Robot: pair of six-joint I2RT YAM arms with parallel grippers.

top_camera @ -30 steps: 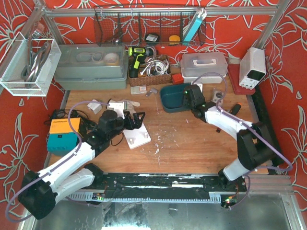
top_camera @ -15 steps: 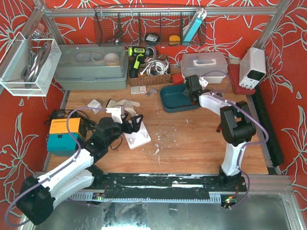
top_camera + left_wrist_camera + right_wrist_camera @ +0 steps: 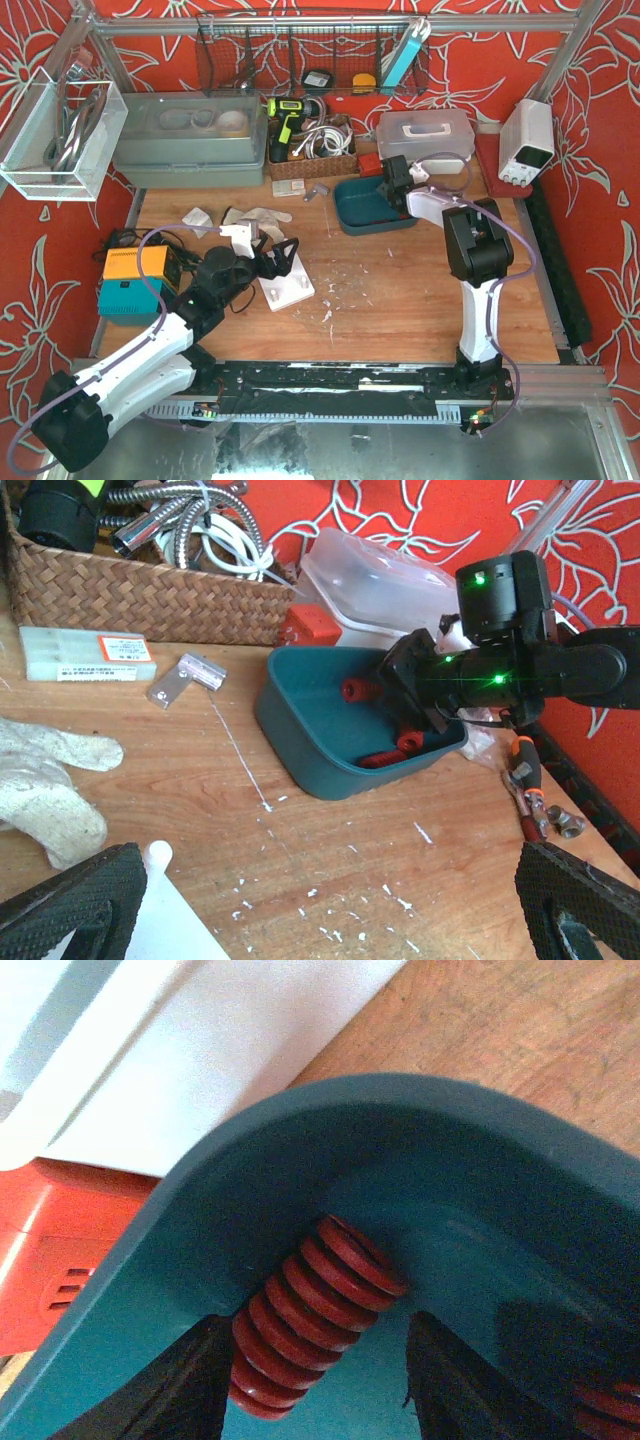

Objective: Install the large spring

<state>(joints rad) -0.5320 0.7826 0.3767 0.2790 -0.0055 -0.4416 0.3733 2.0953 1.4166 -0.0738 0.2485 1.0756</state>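
A thick red coil spring [image 3: 312, 1312] lies against the curved inner wall of the teal bin [image 3: 470, 1160]. My right gripper [image 3: 320, 1385] is open inside the bin, its dark fingers [image 3: 165, 1385] on either side of the spring's near end, with a gap on the right. From above, the right gripper [image 3: 392, 180] is at the bin's [image 3: 350, 215] back edge. The left wrist view shows red springs [image 3: 400, 752] in the bin [image 3: 310, 730] and the right gripper [image 3: 440, 680] above them. My left gripper [image 3: 282, 255] is open and empty over the white plate [image 3: 290, 288].
Another red spring [image 3: 612, 1410] lies at the bin's lower right. A wicker basket [image 3: 312, 160], a clear lidded box [image 3: 425, 135] and a red block [image 3: 371, 163] stand behind the bin. White gloves [image 3: 250, 215] and an orange-teal box [image 3: 130, 280] are at left. Pliers [image 3: 528, 790] lie right of the bin.
My right arm has lowered its gripper into the bin. My left arm has shifted slightly.
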